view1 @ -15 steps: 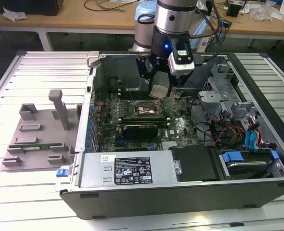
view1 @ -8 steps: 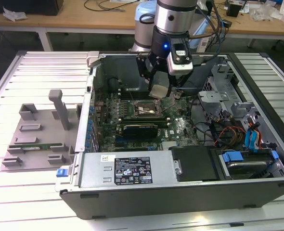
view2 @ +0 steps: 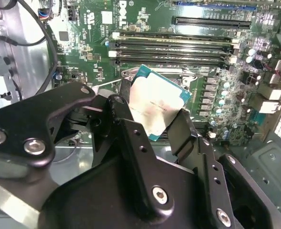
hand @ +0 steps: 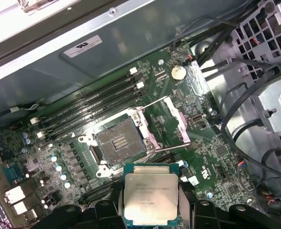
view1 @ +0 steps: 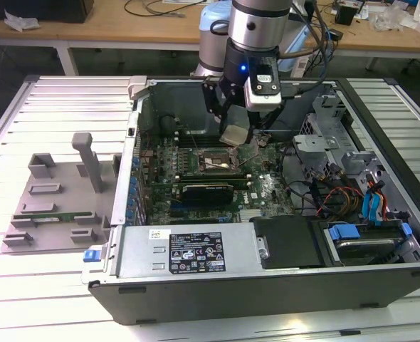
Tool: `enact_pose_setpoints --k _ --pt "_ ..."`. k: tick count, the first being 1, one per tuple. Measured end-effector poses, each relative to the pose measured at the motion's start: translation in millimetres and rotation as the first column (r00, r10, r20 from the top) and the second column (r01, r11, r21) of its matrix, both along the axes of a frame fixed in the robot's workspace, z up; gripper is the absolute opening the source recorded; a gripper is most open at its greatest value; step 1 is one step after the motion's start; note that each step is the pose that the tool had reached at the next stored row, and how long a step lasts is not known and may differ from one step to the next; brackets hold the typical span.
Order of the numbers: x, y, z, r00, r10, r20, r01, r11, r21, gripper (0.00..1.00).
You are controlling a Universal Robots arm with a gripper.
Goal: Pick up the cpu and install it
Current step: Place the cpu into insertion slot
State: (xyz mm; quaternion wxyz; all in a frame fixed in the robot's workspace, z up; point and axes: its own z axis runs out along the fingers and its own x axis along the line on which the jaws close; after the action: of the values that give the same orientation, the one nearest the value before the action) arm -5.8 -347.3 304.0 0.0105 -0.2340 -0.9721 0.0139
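1. Exterior view: the claw (view1: 235,135) hangs inside the open computer case (view1: 217,281), above the green motherboard (view1: 267,189).
2. In both wrist views its fingers (view2: 181,128) are clamped on opposite edges of the cpu (view2: 155,106), metal plate showing.
3. The bare socket (hand: 117,143) lies near the chip; they look apart, though depth is hard to judge.

Black printed label (view1: 198,251) on power supply cover (view1: 142,265); white sticker (hand: 82,46) on case wall (hand: 145,38); fine print on cpu (hand: 150,193) lid. Characters not legible.
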Motion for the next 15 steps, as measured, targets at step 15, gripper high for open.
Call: enact_pose_setpoints --k 15 --pt "0.0 0.0 -0.3 0.9913 -0.131 0.0000 0.131 0.9913 0.0001 0.55"
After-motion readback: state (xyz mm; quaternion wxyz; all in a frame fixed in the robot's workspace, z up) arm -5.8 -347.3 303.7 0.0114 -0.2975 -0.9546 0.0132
